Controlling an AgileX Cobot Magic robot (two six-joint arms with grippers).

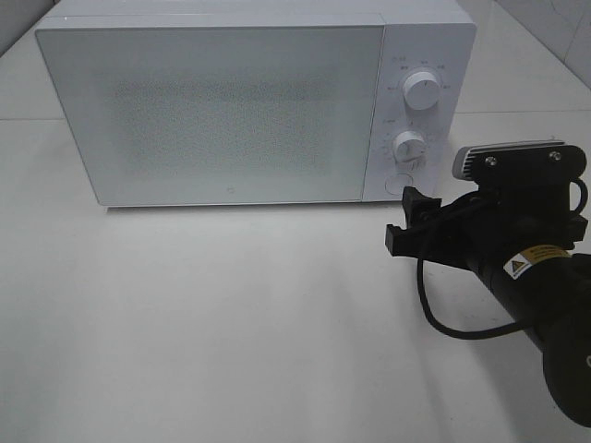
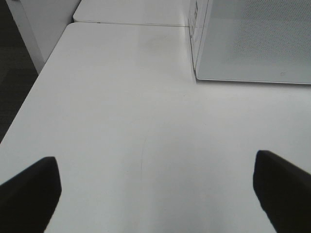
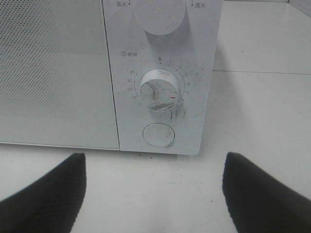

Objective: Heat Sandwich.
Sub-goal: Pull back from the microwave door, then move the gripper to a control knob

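1. Gaping wide, the right gripper [image 1: 408, 221] holds nothing and touches nothing; its two black fingers [image 3: 44, 194] stand well apart with bare table between them.
2. Straight ahead of the right gripper, near but apart, is the microwave's [image 1: 231, 111] control panel, with the round button [image 3: 158, 135] closest and the timer knob [image 3: 160, 90] just above it.
3. The timer knob is a white cylinder, scuffed and smeared with dark streaks, with a small red mark on its face and printed numbers ringed around it.
4. Farther up the panel from the gripper sits a second knob [image 1: 423, 92], smooth, white and round.
5. The left gripper [image 2: 155, 194] is also spread to its widest and empty, its dark, blunt fingers [image 2: 29, 191] hanging over plain table.
6. Ahead of the left gripper and off to one side, well apart, is a lower corner of the microwave.
7. The door [image 1: 212, 111] is shut; it is a flat white panel with a fine dotted mesh across its middle, and nothing shows through it.
8. The sandwich shows in no view, so I cannot tell where it is.
9. The table [image 1: 231, 323] is matte white and smooth, with a seam where two tops meet behind the microwave.
10. Behind the right gripper the arm is a black tube with a yellow label [image 1: 528, 263], a silver-grey camera housing [image 1: 517, 159] on top and a thin black cable [image 1: 443, 314] looping beneath.
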